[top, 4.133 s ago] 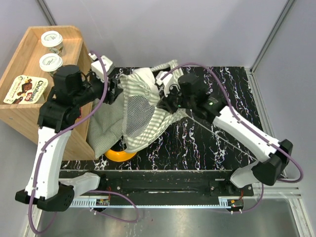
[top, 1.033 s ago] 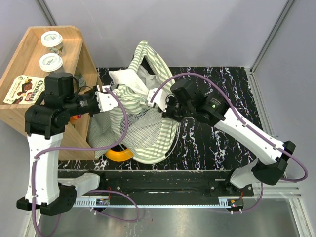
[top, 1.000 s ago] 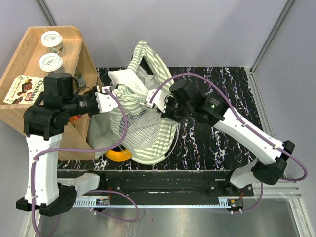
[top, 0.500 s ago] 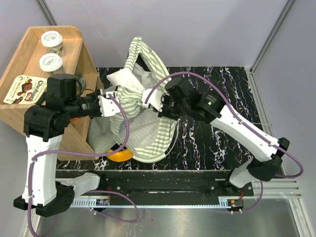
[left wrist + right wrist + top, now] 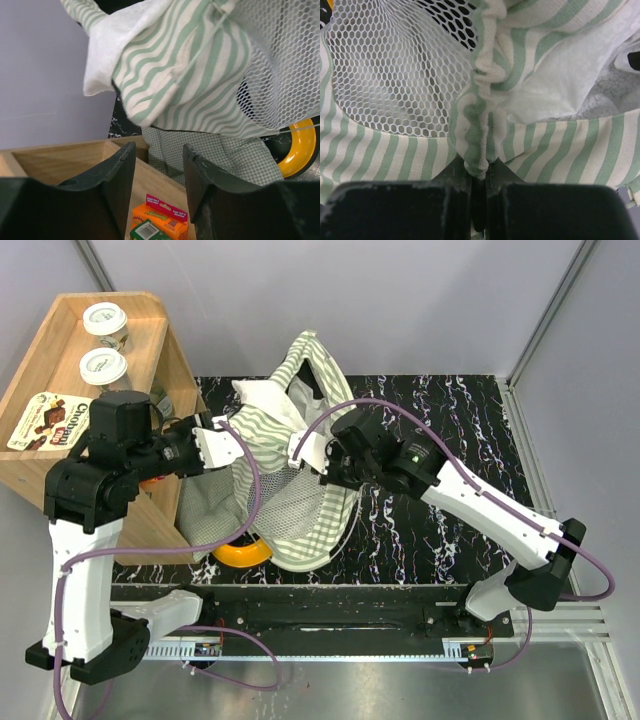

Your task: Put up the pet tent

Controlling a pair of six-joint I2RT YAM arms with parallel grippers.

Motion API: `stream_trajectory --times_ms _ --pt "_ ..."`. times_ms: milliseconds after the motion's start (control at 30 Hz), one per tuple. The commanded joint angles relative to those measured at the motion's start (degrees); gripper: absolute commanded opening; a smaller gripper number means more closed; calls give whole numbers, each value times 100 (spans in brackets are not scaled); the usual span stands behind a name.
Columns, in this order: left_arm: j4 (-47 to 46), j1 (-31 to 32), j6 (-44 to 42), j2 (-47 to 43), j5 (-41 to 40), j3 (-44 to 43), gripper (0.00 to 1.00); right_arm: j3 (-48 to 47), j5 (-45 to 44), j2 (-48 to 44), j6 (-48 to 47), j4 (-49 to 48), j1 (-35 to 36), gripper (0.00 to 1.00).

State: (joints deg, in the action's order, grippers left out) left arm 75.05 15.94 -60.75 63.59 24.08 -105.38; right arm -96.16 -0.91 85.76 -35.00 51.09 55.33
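We note right pincer point(image 5: 479, 172) pinching tent point(image 5: 290, 490) at its seam — hold taut; left pincer point(image 5: 159, 150), spread and empty, should catch the hem.

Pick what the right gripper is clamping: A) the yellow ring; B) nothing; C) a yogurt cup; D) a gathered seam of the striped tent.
D: the right wrist view shows the right gripper shut on a ruffled green-and-white seam of the pet tent.

Pet tent point(image 5: 262, 430) green-and-white striped, its mesh window point(image 5: 290, 508) white, ring point(image 5: 240, 553) yellow.
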Motion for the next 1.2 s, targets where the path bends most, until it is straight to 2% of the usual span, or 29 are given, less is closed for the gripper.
stream_trajectory --times_ms 0,67,133,233,367,567,733,833,1067,1167 --pt "-140 -91 -111 -181 -491 -237 49 159 -112 -191 20 -389 -66 0" --pt "106 -100 -549 -216 -273 -246 55 141 -59 -165 37 -398 -75 0" --pt "256 -91 -849 -233 288 -185 58 150 11 -130 55 -389 -84 0" --pt "274 -83 -1367 -225 1176 87 56 133 73 -112 116 -398 -93 0" --pt "195 -74 -2071 -128 1740 282 50 98 371 -112 231 -416 -136 0" --pt "-315 -39 -2204 -5 1557 518 47 1 688 -50 363 -459 -251 0" --pt "-491 -13 -2327 22 1276 870 39 -43 750 -33 389 -442 -242 0" --pt "-666 -12 -2152 30 1248 923 37 -52 811 -41 372 -451 -242 0" --pt "-895 -12 -1940 101 1311 975 16 -96 899 -24 398 -424 -242 0" --pt "-974 -13 -1932 109 1109 1081 15 -87 908 -41 372 -416 -242 0"
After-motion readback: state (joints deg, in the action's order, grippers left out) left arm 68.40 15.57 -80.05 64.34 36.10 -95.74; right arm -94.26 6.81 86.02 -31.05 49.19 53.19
